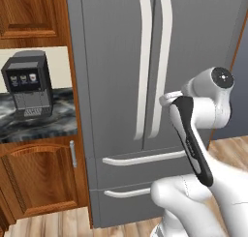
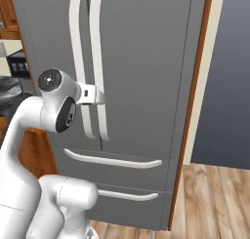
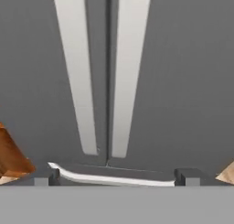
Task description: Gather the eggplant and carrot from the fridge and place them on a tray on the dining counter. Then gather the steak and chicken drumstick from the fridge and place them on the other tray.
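The fridge (image 1: 116,62) (image 2: 146,62) (image 3: 183,81) stands straight ahead, a tall grey unit with both doors shut. Two long white handles (image 1: 144,62) (image 2: 97,62) (image 3: 125,72) run down either side of the door seam. Below them are two drawers with white horizontal handles (image 1: 143,158) (image 2: 114,160). My gripper (image 3: 116,178) is open wide, pointing at the lower ends of the door handles and a short way off them, holding nothing. The eggplant, carrot, steak and chicken drumstick are hidden. The trays and the dining counter are out of view.
A dark coffee machine (image 1: 26,83) sits on a marbled counter (image 1: 43,122) left of the fridge, over wooden cabinets (image 1: 43,178). A brown trim strip and a blue-grey wall (image 2: 229,87) border the fridge's right side. Wood floor (image 2: 215,199) lies open on the right.
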